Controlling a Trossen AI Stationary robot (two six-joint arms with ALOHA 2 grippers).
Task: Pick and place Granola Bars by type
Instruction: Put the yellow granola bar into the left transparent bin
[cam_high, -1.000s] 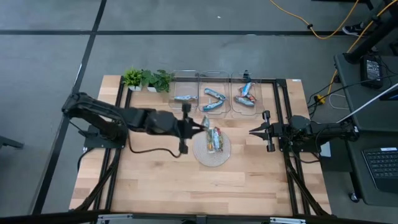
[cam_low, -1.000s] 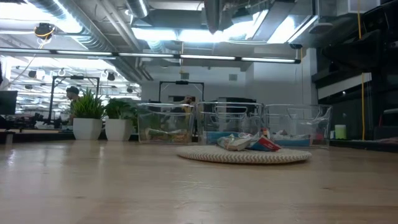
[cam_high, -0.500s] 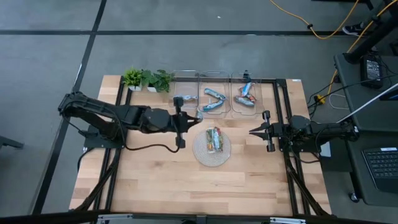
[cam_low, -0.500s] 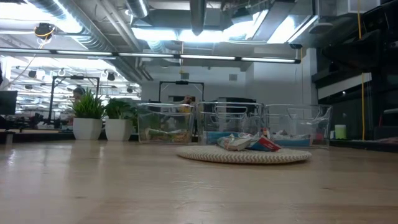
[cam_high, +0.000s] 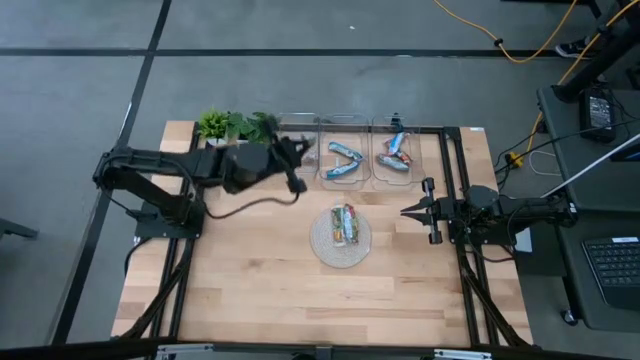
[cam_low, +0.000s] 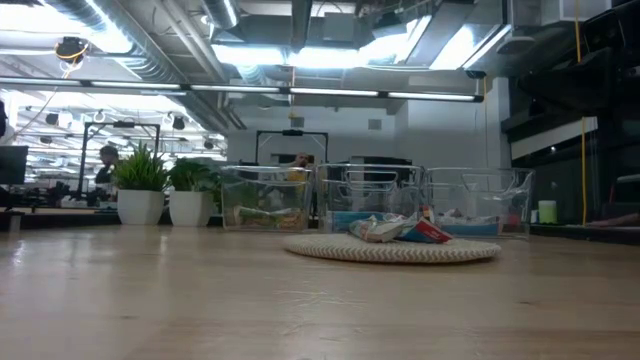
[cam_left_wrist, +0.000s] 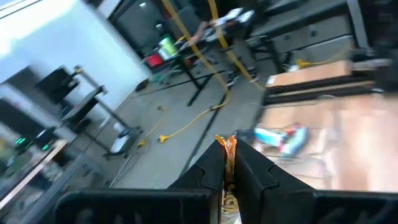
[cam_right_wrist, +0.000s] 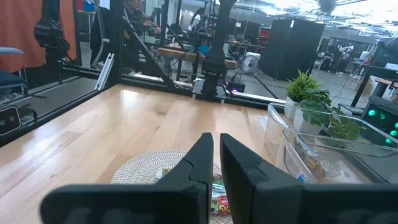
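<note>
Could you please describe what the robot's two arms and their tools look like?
Both arms are dark, nearly black, built of jointed tubular segments. The left tool and the right tool each end in two matte black, angular, wedge-shaped fingers. A black cable loops from the left arm over the light wooden slatted table. No markings are legible.

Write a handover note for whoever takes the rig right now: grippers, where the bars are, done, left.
Left gripper: shut on a granola bar with an orange-edged wrapper, raised over the left bin at the table's far edge, by the potted plants.
Right gripper: shut, empty, waiting right of the round plate.
Bars: some already in the middle bin and the right bin; the low view shows something in the left bin too. Two or so remain on the plate.
Done: most bars binned.
Left: drop the held bar, presumably in the left bin, then sort the plate's bars.
</note>
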